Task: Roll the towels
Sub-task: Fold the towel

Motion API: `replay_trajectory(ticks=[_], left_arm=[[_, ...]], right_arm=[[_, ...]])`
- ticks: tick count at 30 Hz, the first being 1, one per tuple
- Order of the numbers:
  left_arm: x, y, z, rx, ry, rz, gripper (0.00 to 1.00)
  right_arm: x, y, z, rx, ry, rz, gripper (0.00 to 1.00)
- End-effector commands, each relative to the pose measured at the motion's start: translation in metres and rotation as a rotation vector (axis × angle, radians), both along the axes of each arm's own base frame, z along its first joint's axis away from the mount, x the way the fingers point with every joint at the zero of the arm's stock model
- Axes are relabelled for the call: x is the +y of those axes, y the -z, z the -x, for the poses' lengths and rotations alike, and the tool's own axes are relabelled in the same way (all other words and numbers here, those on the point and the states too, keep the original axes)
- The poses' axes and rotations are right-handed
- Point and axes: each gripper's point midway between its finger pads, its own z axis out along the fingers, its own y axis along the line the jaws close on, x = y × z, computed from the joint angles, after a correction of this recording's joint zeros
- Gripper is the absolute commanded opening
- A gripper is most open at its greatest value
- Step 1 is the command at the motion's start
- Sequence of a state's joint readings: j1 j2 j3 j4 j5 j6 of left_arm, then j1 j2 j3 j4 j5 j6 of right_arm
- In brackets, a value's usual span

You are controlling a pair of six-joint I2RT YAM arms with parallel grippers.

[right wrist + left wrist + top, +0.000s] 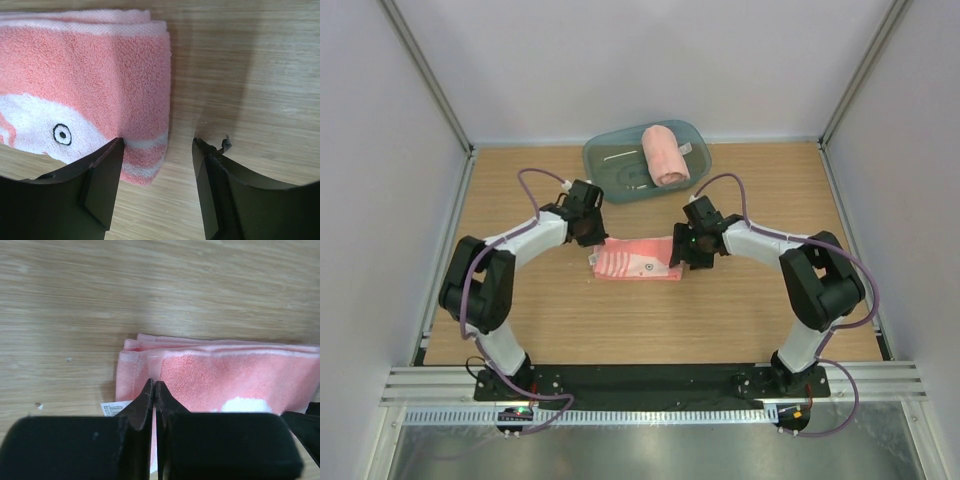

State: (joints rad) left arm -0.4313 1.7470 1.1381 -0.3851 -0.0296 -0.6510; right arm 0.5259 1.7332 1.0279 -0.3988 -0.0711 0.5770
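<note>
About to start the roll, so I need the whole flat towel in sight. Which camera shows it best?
Top external: the flat towel shows almost whole there, print up. The left wrist view shows most of its length and a white tag, but the gripper hides the near part; the right wrist view only its right end, with stacked edges and some print.

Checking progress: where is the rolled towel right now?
Top view: the rolled towel lies in the right half of the teal tub at the far edge of the table, beyond the folded towel.
</note>
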Motion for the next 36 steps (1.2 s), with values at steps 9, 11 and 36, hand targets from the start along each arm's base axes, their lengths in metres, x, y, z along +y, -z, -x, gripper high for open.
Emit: replay_trajectory(ticks=[9,11,36], left_arm=[[0.034,-0.023,-0.003,-0.123,-0.128,-0.098,0.08],[0.032,-0.018,0.000,-0.105,-0.110,-0.095,0.18],[0.051,-0.099,0.076,-0.204,-0.072,-0.003,0.36]], right_arm=[[-0.001,-0.007,-0.003,-0.027,-0.003,-0.002,0.63],[-0.001,-0.024,-0.010,-0.065,-0.002,0.004,0.63],[0.004,-0.002,-0.035,0.001,0.013,0.028,0.29]])
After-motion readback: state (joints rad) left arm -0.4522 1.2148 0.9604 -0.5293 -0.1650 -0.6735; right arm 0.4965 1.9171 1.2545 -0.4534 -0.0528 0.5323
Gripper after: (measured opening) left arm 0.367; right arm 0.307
